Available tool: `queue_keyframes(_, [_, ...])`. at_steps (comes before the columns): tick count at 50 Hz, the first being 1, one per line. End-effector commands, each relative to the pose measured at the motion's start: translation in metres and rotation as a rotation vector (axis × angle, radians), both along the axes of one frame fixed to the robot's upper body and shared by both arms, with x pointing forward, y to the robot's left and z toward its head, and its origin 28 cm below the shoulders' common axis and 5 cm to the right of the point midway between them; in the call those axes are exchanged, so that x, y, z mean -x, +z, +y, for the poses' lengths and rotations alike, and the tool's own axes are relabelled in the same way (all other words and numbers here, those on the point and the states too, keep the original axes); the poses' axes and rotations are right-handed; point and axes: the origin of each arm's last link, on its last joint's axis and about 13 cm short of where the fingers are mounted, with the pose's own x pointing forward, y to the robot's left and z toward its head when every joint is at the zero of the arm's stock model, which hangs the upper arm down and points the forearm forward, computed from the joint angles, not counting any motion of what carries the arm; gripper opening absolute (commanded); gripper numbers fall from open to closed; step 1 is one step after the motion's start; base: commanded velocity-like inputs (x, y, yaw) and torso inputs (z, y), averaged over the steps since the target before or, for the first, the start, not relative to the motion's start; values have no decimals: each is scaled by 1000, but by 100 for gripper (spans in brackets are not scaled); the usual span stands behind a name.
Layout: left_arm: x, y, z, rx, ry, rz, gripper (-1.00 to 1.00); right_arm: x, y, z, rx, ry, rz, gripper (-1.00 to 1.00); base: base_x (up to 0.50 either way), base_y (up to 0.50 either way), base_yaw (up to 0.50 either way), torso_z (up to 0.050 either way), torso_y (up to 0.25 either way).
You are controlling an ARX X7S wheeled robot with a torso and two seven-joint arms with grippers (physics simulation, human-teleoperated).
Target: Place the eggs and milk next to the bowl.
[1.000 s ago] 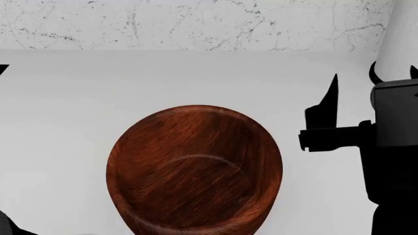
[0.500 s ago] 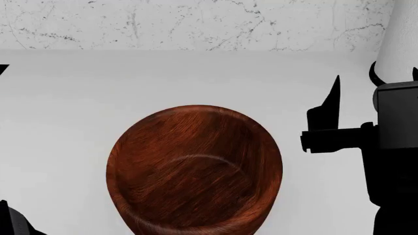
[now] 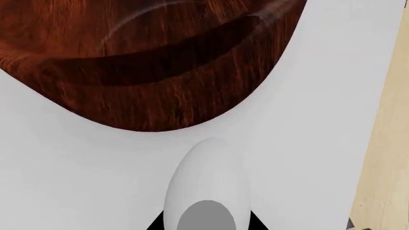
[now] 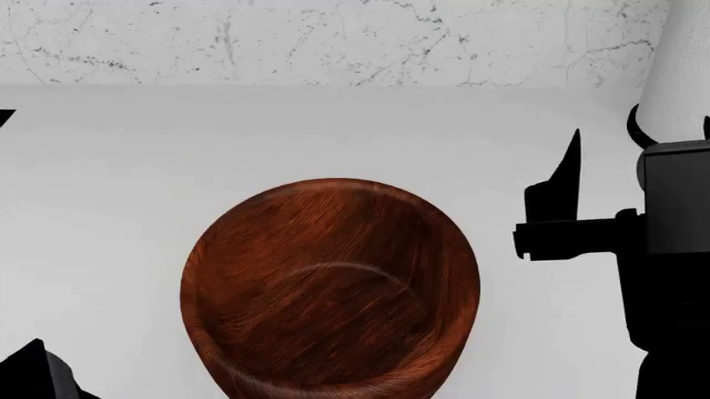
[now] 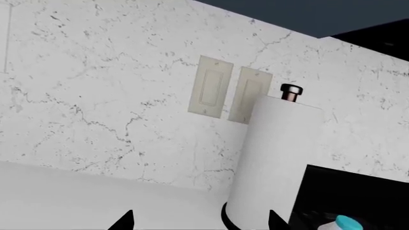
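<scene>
The reddish-brown wooden bowl [image 4: 331,287] stands on the white counter in the head view and fills the far part of the left wrist view [image 3: 147,57]. My left gripper [image 3: 206,225] is shut on the white egg [image 3: 208,182], just short of the bowl's outer wall; in the head view only its black tip [image 4: 33,376] shows, left of the bowl. My right gripper [image 4: 638,137] is open and empty to the right of the bowl, its jaws wide apart in the right wrist view [image 5: 199,223]. The milk's teal cap [image 5: 348,223] peeks out beside a white roll. The tan egg is out of view.
A tall white paper-towel roll [image 5: 275,163] with a black base ring stands at the back right, also in the head view [image 4: 682,58]. A black appliance [image 5: 357,191] sits beside it. The marble wall [image 4: 332,37] bounds the back. The counter edge [image 3: 374,143] runs near the egg.
My left gripper has risen into the bottom left of the head view. My right gripper has drifted slightly to the right. The bowl has not moved.
</scene>
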Motion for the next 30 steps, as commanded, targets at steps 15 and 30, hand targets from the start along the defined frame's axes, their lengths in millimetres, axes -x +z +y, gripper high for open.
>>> queue_keyframes(15, [-5,-8,-5,-7,-16,23,-100,0,-2,-2,-6,-7,1,100,0,0,0,0,0])
queue_keyframes(30, [-5,-13,-6,-12,-27,26,-100,2,-3,-3,-6,-11,2,100,1,-2,-3,0,0])
